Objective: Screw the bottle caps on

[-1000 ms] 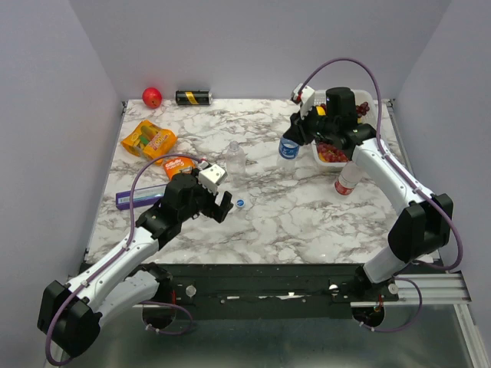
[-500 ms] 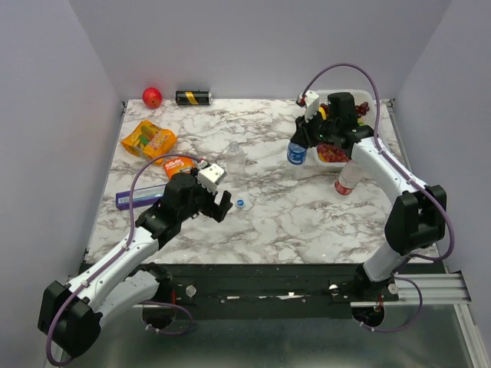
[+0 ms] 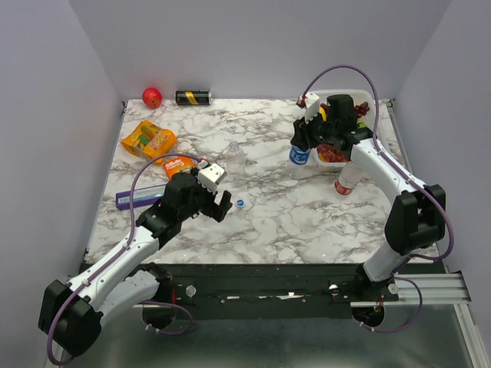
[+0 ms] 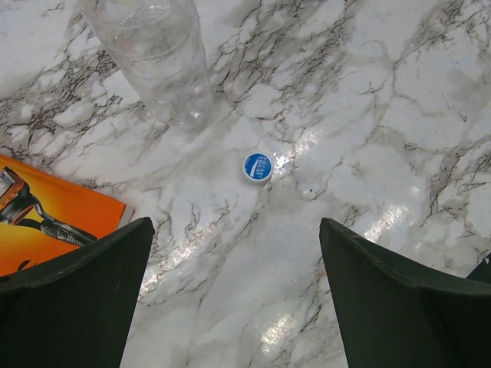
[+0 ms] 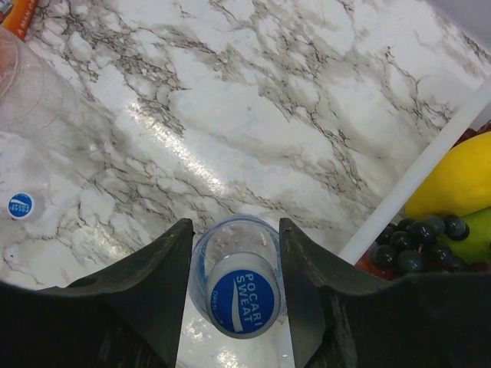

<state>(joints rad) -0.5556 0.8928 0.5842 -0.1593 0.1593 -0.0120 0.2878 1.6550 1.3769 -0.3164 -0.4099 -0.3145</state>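
Two caps matter here: the seated cap point(image 5: 244, 303) sits on the blue-labelled bottle point(image 5: 201, 264), deep between the fingers of the right gripper point(image 5: 236, 226); the loose cap point(image 4: 258, 167) lies flat on the marble just ahead of the left gripper point(image 4: 234, 230), roughly centred between its jaw lines, with the plain bottle point(image 4: 153, 61) farther ahead and to its left. The right jaws stand clear of the seated cap at about the bottle's width; whether they press on its walls I cannot tell. If that cap is only part-threaded, pulling away now would leave it loose or crooked. If a finger drags on the light bottle as the arm rises, it could tip towards the fruit tray point(image 5: 414, 184) just off the gripper's right side. The left jaws are spread to their widest and hold nothing. The loose cap is small and low on glossy stone, so an off-centre close would likely skid it away, perhaps against the plain bottle. That bottle stands unheld, and twisting a cap onto it could spin or topple it.
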